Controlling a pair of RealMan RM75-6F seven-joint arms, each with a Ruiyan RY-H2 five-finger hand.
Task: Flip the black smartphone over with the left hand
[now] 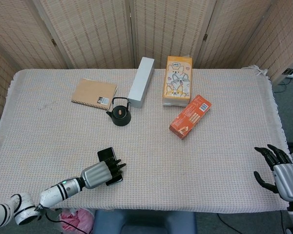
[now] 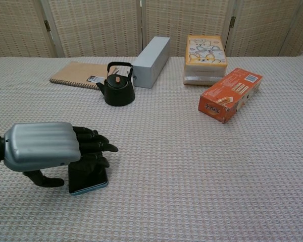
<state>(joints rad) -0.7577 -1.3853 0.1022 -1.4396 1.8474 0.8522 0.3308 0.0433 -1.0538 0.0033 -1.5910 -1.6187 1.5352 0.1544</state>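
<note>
Although the phone lies flat on the table near its front edge, most of it is covered by the left robot hand, which hovers low over it, palm down. The fingers reach across the phone's upper part, slightly curled and a little apart, while the thumb hangs at the phone's left side. Whether any fingertip already presses the phone cannot be told, nor whether there is a true grip; nothing looks lifted. Which face of the phone is up cannot be told either.

The step in hand seems to be the reach and grasp, so the flip itself is not yet done. The next move probably calls for catching one long edge between thumb and fingers, raising that edge, and rolling the phone over without sliding it off the front of the table.

The chest view shows the thumb beside the phone and the phone's near end poking out below the hand. The head view hides that thumb, but shows the phone's far end beyond the fingers. It alone shows the right robot hand, idle at the table's right corner, fingers apart and empty.

Well behind stand a teapot, a notebook, a grey box, a yellow box and an orange box.
</note>
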